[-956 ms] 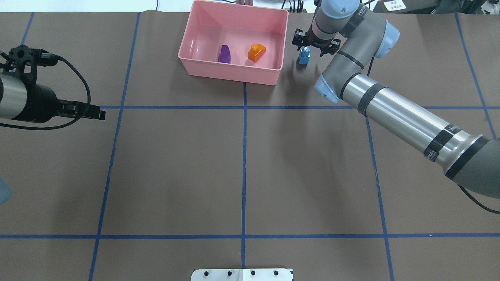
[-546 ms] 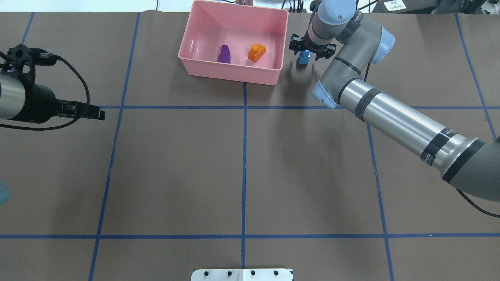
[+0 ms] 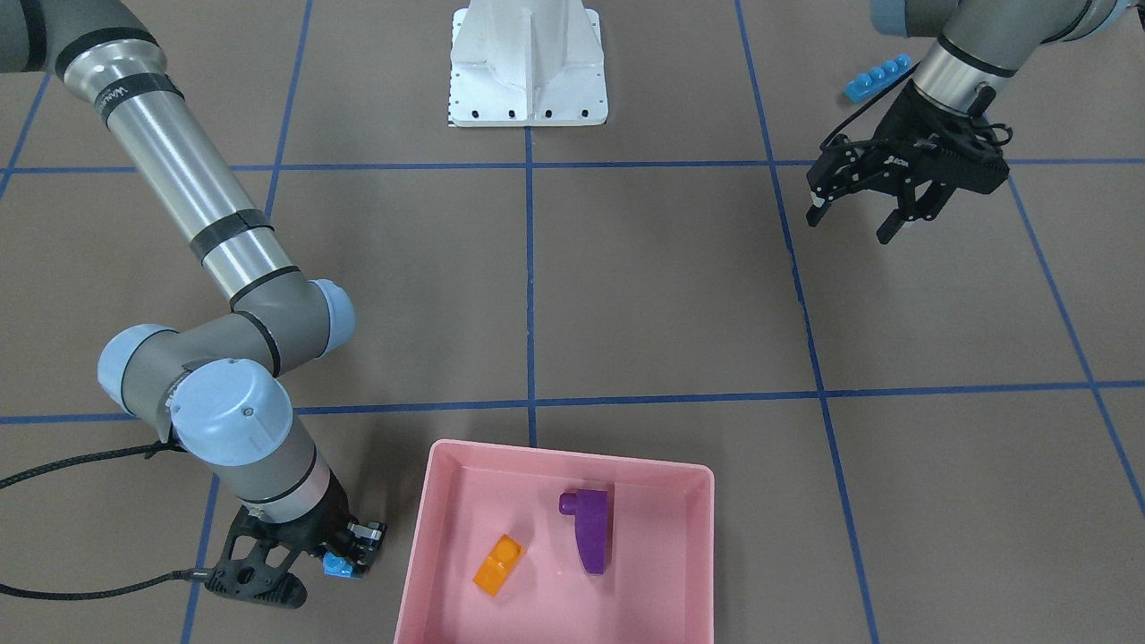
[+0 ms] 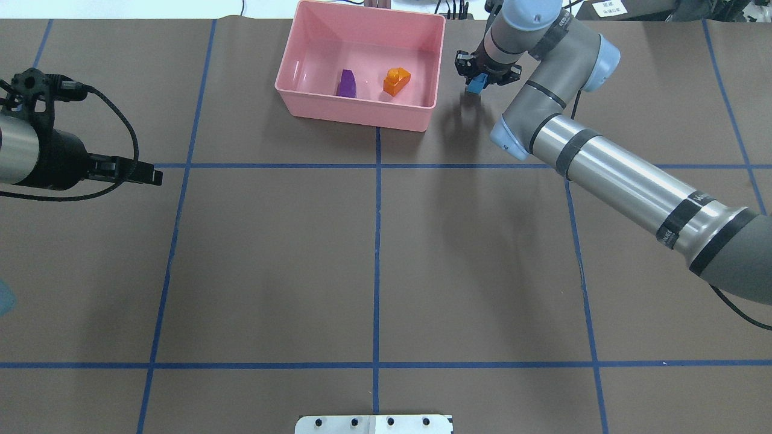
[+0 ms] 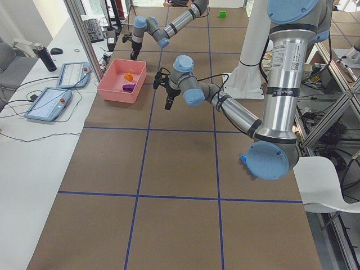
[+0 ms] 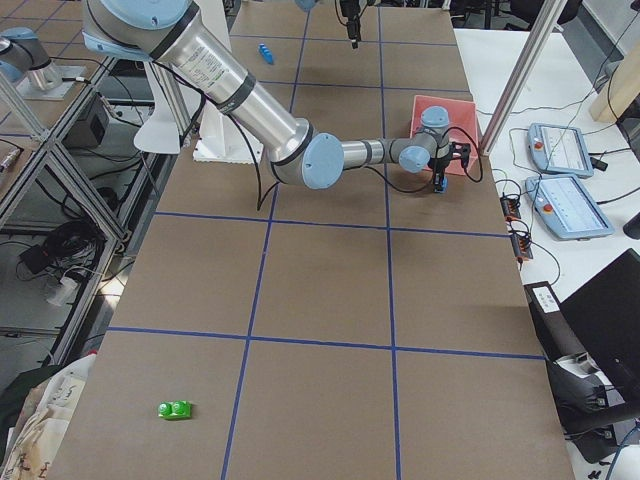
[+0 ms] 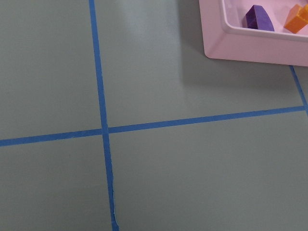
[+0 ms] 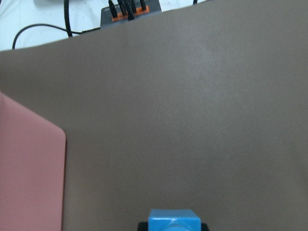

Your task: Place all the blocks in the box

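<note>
The pink box (image 4: 356, 116) stands at the top centre of the overhead view. The left gripper (image 3: 852, 221), upper right in the front view, hangs empty with its fingers apart. The right gripper (image 4: 480, 79) is just right of the box wall in the overhead view. Inside the box lie the purple block (image 4: 346, 84) and the orange block (image 4: 396, 81). The small blue block (image 4: 475, 86) is outside the box and seems clamped between the right gripper's fingers. We should raise it above the wall first, carry it left over the bare floor, and only then release.

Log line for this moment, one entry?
right jaws: shut on small blue block, beside box | left jaws: open, empty | in box: orange block, purple block
</note>
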Robot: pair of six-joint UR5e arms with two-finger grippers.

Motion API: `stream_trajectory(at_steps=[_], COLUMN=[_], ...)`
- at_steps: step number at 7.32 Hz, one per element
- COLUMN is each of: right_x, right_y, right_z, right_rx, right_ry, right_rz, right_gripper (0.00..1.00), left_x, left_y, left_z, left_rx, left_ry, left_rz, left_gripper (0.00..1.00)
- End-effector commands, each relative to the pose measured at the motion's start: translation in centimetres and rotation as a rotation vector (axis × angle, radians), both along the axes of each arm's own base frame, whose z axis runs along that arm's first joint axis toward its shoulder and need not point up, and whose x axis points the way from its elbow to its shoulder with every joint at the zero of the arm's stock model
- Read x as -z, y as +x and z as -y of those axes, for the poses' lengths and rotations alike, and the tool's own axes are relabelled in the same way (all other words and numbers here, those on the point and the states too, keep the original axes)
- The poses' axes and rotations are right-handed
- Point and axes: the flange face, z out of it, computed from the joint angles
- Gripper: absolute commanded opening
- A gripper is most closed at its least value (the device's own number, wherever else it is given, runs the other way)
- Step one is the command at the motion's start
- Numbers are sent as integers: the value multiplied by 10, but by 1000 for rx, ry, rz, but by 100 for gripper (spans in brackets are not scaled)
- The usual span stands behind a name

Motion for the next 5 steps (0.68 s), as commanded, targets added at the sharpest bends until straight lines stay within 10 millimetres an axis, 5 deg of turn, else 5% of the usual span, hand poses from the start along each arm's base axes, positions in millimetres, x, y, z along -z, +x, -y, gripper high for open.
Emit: stream_trajectory(at_steps=[1, 2, 3, 5], right_x=[72, 128, 159, 192], right_y=[90, 87, 68, -34], right_z=[40, 39, 32, -15], right_rx=[30, 22, 31, -53], right_ry=[-33, -71, -82, -61], right_rz=[100, 90, 97, 55], right_gripper=[0, 0, 0, 0], left_x=[0, -2, -12, -54], left_y=[0, 0, -5, -1], left_z=[0, 0, -4, -44], left_rx=[0, -1, -6, -112], left_ry=[0, -2, -9, -3], left_rz=[0, 3, 18, 101], left_gripper=[99, 99, 99, 99])
